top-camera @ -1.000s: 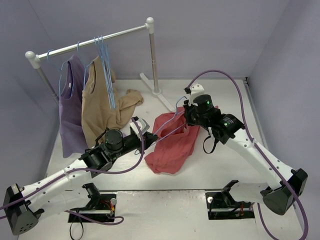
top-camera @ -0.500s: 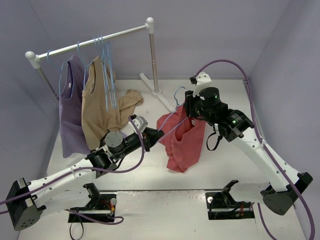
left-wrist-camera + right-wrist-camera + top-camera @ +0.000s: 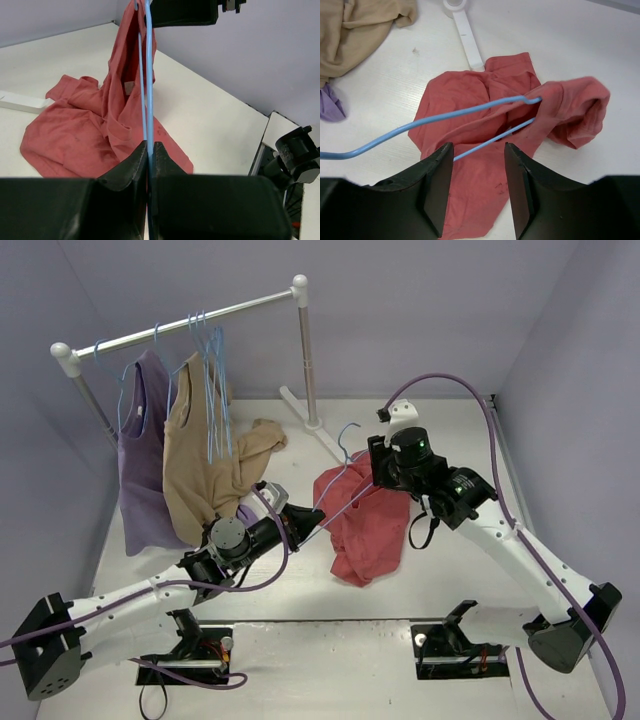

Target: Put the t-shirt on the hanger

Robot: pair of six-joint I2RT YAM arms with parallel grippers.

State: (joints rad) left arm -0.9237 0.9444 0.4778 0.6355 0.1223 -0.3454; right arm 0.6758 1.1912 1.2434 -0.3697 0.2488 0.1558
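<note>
Where your left gripper (image 3: 148,150) sits: clenched on the hanger (image 3: 148,75).
Your right gripper (image 3: 479,150): released, above the t-shirt (image 3: 470,90).
Cloth: partly draped over hanger.

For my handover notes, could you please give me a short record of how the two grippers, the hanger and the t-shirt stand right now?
left gripper: shut on the hanger's wire
right gripper: open, jaws apart above the t-shirt, clamping nothing
hanger: held at a slant, its far end pushed into the t-shirt
t-shirt: partly lifted by the hanger, the rest crumpled on the table
task state: shirt not yet fully on the hanger
background: rack with lilac top, tan garment and spare hangers
</note>
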